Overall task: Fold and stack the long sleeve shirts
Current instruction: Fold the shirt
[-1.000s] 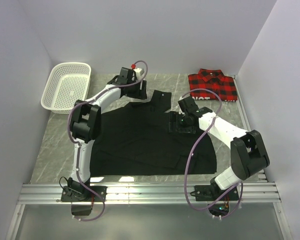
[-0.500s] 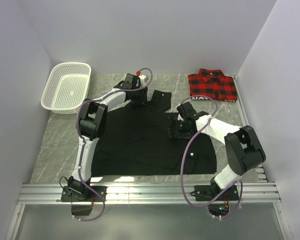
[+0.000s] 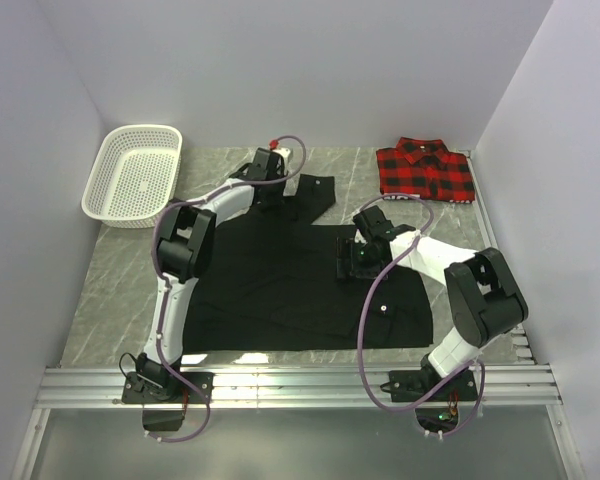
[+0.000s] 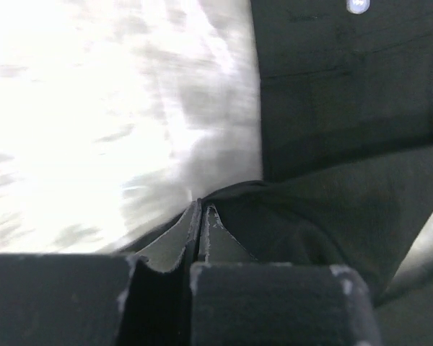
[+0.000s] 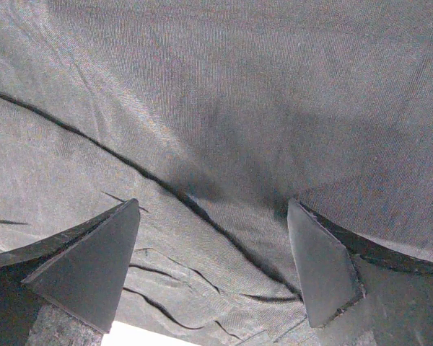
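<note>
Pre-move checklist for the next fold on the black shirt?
1. Left tool shut on black shirt edge: ok.
2. Right tool open over the cloth: ok.
3. Right tool touching the cloth: cannot tell.
4. Black shirt lying flat: not ok, creases under right tool.
5. Plaid shirt folded, apart from the black one: ok.

The top view looks steeply down from high behind the arms' bases, far enough off to take in the whole bench. Each wrist view peers forward past its own jaws, very close above the black shirt (the left one at its edge, with bright bench alongside). All three views share that cloth.
</note>
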